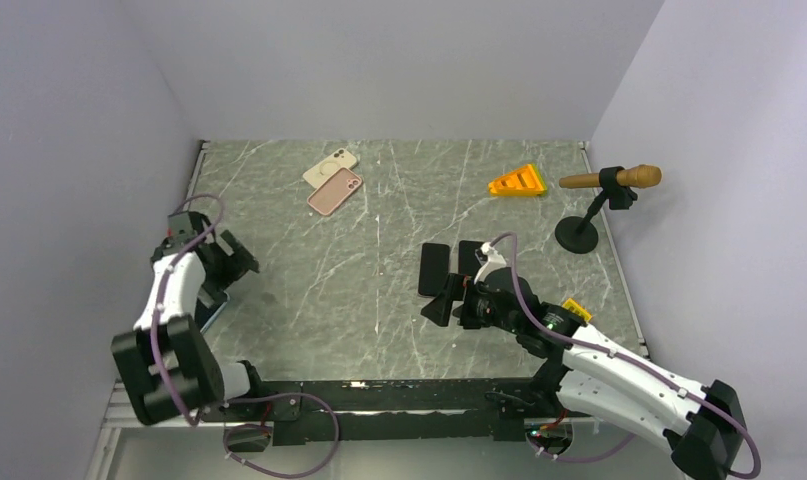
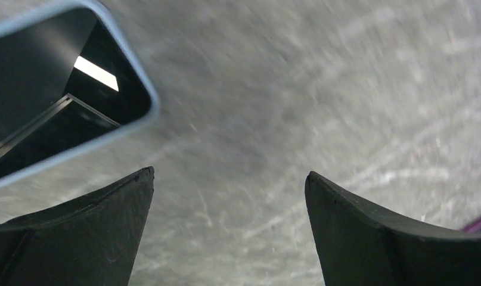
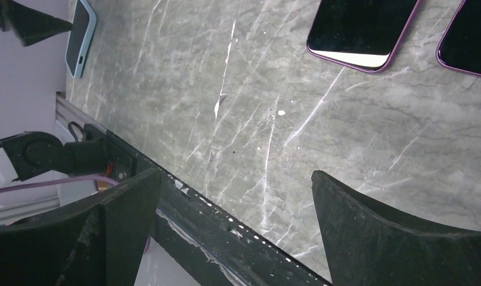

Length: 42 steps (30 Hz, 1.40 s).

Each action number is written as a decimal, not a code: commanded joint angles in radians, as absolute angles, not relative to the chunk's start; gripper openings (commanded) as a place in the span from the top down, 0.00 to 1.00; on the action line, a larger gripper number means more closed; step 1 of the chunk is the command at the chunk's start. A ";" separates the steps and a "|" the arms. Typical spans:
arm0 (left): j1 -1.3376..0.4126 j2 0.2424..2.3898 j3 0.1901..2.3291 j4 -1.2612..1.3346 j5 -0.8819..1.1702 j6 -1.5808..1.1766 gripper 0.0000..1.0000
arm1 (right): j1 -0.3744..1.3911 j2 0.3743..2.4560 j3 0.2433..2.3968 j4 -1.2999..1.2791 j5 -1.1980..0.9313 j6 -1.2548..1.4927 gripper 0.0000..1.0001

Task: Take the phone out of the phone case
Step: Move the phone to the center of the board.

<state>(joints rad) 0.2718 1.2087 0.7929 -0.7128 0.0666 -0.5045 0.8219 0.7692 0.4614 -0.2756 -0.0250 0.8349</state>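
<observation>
Desk [image 1: 379, 330]: grey marble-patterned top, walled in pale panels at the left, back and right of the top view.
Left jaws: spread wide above bare desk with nothing between them; the left wrist view is blurred.
Right jaws: spread wide and empty, low in the centre-right of the top view, pointing toward the left of the frame.
Phone and case: two dark, flat, purple-edged pieces lie side by side on the desk just above the right jaws in the top view, the left purple-edged piece [image 1: 434, 268] and the right purple-edged piece [image 1: 469, 258]. The pictures do not show which is the phone and which the case. Neither touches the jaws.
Light-blue-rimmed slab [image 2: 41, 71]: dark and glossy, flat on the desk at the upper left of the left wrist view, just beyond the left-hand fingertip.
Pink case [image 1: 335, 191]: upper centre-left of the top view, touching the cream case [image 1: 330, 167] above it.
Orange wedge [image 1: 517, 181]: upper right of the top view.
Microphone [image 1: 611, 179]: on a black stand [image 1: 577, 235] at the right edge of the desk.
</observation>
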 commanded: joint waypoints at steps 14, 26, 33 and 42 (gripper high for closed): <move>0.474 1.451 0.945 -0.507 -0.144 -0.317 0.01 | 0.830 0.716 0.514 -0.239 -0.034 0.870 0.00; 0.528 1.660 1.032 -0.584 -0.026 -0.318 0.01 | 0.830 0.641 0.546 -0.295 -0.003 0.857 0.00; 0.541 1.662 0.978 -0.675 0.112 -0.426 0.02 | 0.830 0.597 0.530 -0.292 -0.002 0.869 0.00; 0.468 1.499 0.664 -0.505 0.437 -0.560 0.07 | 0.830 0.592 0.511 -0.264 -0.002 0.888 0.00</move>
<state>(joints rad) 0.5461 1.5219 0.8204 -0.4763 0.1844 -0.4477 0.8257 0.6044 0.5045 -0.2985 -0.0227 0.8711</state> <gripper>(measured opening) 0.934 0.994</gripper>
